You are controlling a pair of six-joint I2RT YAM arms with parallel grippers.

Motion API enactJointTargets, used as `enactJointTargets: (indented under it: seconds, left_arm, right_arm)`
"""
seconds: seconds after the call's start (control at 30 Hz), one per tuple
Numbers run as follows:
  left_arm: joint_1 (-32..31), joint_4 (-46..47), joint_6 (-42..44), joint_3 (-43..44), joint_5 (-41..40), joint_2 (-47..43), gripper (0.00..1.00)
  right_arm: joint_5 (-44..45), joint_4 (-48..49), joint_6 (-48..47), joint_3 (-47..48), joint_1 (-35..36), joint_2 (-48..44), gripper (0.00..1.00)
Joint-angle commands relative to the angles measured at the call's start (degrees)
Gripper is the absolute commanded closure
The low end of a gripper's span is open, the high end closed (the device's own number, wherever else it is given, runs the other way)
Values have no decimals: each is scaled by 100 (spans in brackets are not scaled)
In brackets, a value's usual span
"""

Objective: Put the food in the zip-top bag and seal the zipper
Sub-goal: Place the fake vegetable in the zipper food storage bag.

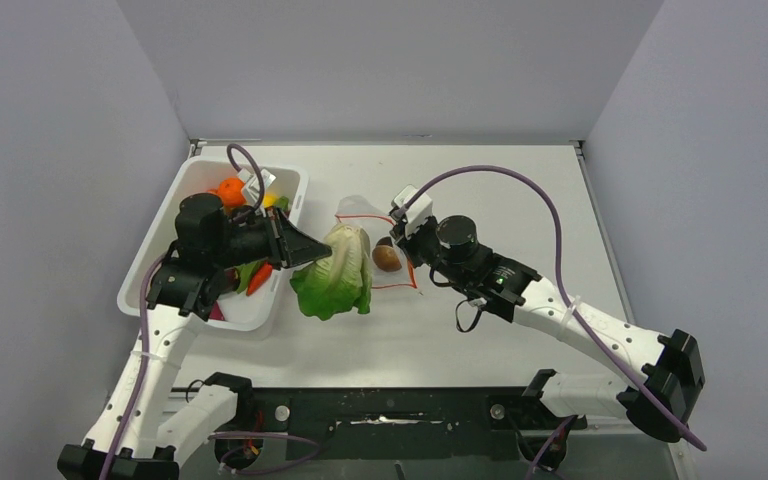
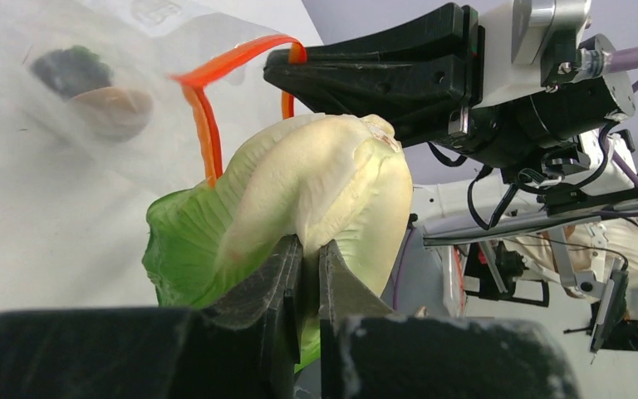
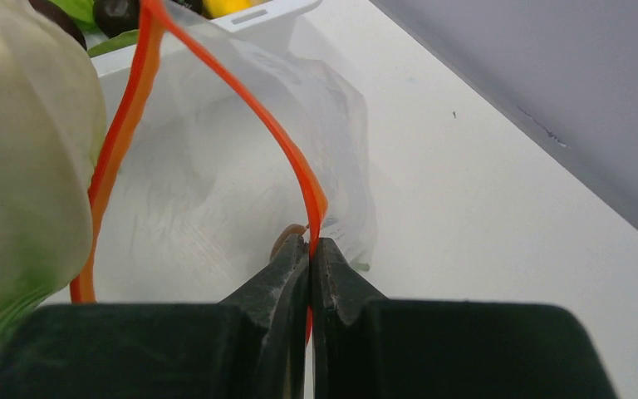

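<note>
1. My left gripper [image 2: 309, 246]: clamped on lettuce [image 2: 336, 179], ready for loading.
2. My right gripper [image 3: 310, 243]: pinches the zipper [image 3: 318, 212] at its tips, so I can prop the bag [image 3: 216, 183] open.

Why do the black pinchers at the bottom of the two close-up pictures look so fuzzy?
Left wrist view: the left gripper is very near the camera, so it blurs; the lettuce it pinches looks sharper. Right wrist view: same for the right gripper, shut on the zipper. Top external view: evenly lit, fairly sharp.
</note>
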Motion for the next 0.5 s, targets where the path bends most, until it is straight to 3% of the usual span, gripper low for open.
enactJointTargets:
  seconds: [0.0, 0.17, 0.47]
  left_arm:
    - [-378, 648, -165, 5, -312, 131, 100]
    - [-585, 560, -177, -84, -702, 391, 100]
    - [-691, -63, 31, 104, -1435, 642, 100]
  right_arm:
    - [-43, 721, -495, 144, 53, 49, 100]
    - [-139, 996, -940, 34, 228, 61, 100]
    - [-126, 1340, -815, -74, 404, 95, 100]
